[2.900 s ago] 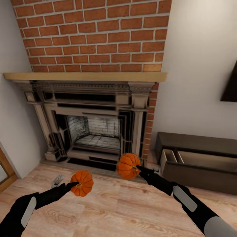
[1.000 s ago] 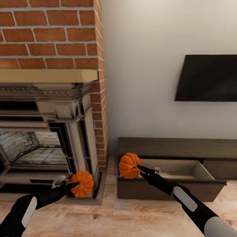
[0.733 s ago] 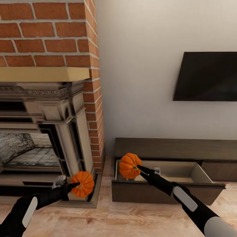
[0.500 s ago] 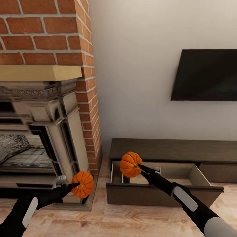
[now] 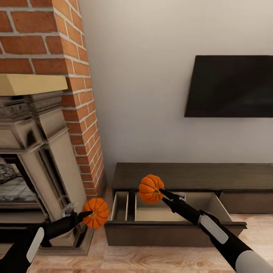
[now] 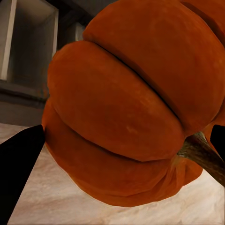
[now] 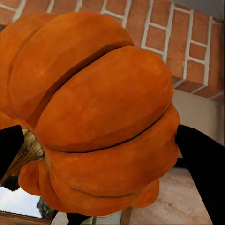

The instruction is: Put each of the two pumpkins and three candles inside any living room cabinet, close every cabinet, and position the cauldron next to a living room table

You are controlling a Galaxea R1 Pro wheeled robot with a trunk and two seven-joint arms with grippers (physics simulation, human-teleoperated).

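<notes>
Two ribbed orange pumpkins are held in the air. My left gripper (image 5: 88, 215) is shut on one pumpkin (image 5: 96, 212) low at the left, in front of the fireplace base; close up it is the big orange pumpkin (image 6: 136, 103). My right gripper (image 5: 162, 192) is shut on the other pumpkin (image 5: 150, 189), which hangs over the open drawer of the dark-brown cabinet (image 5: 189, 175); its ribs fill the close view of that pumpkin (image 7: 93, 112). The drawer (image 5: 170, 227) is pulled out, pale inside, with a divider at its left end.
A brick chimney and stone fireplace surround (image 5: 41, 151) stand at the left. A black TV (image 5: 231, 86) hangs on the white wall above the cabinet. Pale wood floor (image 5: 144, 259) lies in front of the drawer.
The whole view has swung right: the fireplace slid left and the cabinet with its open drawer came toward the centre. Both pumpkins stay held in the same place relative to me.
</notes>
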